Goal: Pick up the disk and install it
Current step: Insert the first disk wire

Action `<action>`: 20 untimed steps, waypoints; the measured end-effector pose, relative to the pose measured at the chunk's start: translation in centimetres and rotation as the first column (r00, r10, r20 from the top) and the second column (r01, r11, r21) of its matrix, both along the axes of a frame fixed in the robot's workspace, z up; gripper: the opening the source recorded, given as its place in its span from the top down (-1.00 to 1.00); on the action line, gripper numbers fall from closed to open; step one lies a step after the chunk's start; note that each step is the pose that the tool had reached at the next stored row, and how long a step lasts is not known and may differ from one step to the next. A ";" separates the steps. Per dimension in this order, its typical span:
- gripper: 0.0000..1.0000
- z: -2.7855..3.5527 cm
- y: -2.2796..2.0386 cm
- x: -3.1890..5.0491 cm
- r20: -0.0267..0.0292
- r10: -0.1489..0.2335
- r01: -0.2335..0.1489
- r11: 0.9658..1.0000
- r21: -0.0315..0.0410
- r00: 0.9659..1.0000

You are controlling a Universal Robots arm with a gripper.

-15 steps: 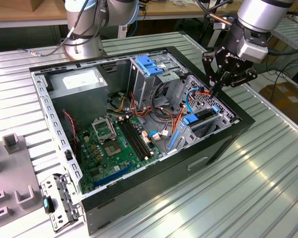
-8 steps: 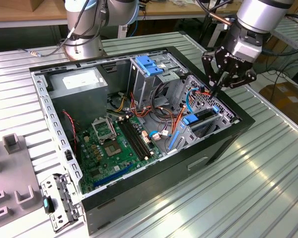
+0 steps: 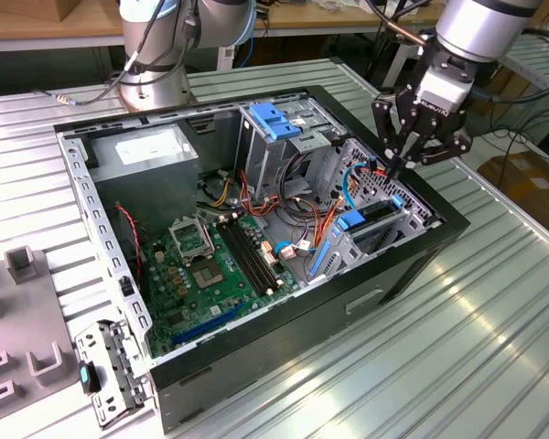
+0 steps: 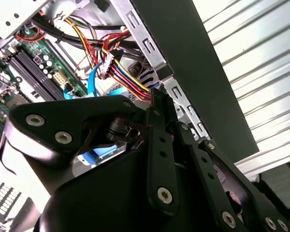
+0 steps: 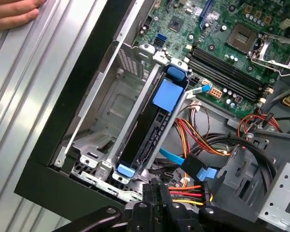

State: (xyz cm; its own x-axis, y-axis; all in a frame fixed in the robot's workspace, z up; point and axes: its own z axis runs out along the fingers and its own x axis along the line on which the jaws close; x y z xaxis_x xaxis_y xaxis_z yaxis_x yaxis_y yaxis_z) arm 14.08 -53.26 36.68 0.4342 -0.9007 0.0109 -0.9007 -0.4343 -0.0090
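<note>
Disk (image 5: 152,128) edge-on in cage, blue rails, gripper (image 3: 395,163) above.

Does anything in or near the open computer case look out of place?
Yes. A person's hand rests on the ribbed table beside the computer case while the gripper hovers over the drive cage.

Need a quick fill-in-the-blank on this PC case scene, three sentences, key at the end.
1. In the exterior view, the tool hangs above the case near that view's ___ end.
2. In the first wrist view, the disk sits in its cage, with end tabs coloured ___.
3. In the first wrist view, a person's ___ rests on the ribbed table beside the case.

Missing words: right; blue; hand
</note>
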 end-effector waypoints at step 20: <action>0.67 -0.16 0.01 -0.98 0.000 -0.274 0.274 0.962 0.000 0.962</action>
